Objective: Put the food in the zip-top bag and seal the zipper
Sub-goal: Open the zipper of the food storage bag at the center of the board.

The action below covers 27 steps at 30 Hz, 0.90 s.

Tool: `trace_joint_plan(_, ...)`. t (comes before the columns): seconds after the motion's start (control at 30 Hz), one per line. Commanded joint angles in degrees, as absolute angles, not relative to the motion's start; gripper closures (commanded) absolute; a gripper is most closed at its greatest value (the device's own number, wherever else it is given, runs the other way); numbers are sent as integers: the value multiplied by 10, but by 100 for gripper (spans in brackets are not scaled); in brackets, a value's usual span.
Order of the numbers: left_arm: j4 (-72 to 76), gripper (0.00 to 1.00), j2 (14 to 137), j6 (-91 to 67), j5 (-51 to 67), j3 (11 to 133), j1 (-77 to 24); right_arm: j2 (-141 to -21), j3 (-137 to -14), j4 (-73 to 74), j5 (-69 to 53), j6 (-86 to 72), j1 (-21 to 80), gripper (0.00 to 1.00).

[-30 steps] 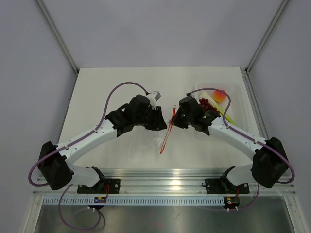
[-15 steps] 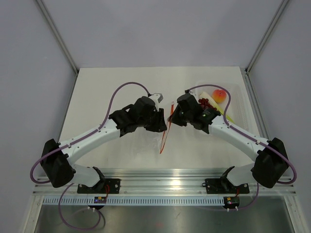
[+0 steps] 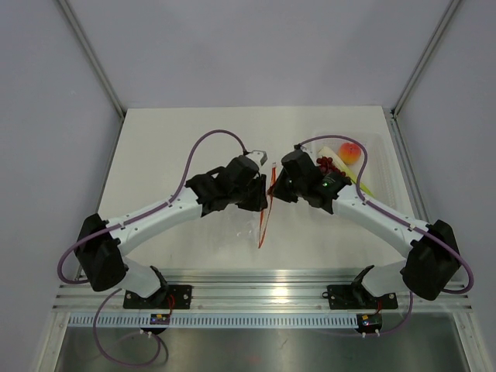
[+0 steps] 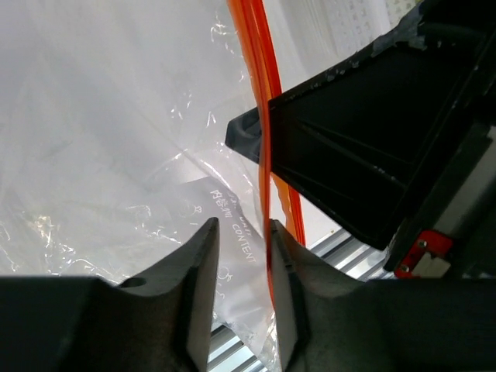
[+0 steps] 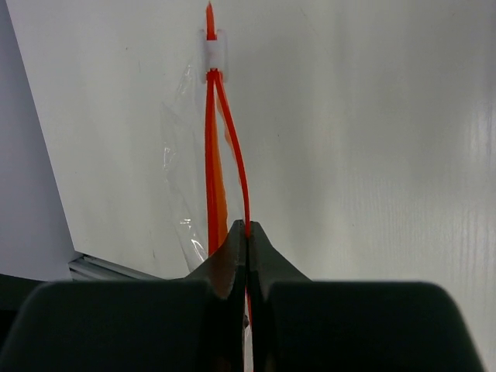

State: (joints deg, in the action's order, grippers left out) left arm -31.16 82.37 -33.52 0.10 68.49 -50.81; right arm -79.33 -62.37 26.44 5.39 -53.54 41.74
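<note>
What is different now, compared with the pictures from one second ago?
The left gripper moved right, toward the bag, and its open fingers are now at the zipper. The zipper runs more nearly straight toward the bases than before. Unchanged: the right gripper stays shut on the zipper, and the food has not moved.

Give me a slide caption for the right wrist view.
Right hand pinches one track of the orange-red zipper on the clear bag.
</note>
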Motion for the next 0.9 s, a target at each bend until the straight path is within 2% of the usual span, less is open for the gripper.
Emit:
trace_joint_plan(0.0,-315,70,839,-338,-59,724,-526,-772,-649,265,72,-536,426,100)
trace_joint_plan(0.1,-342,80,854,-352,-96,739,-526,-768,-648,271,76,-535,428,100)
trace_joint_plan(0.23,-386,100,860,-350,-138,761,-525,-752,-632,293,95,-534,427,100)
trace_joint_plan(0.63,-469,100,804,-306,-77,822,-414,-755,-620,367,182,-506,426,100)
trace_joint_plan(0.87,-462,100,794,-298,87,865,-414,-796,-631,362,182,-498,426,100)
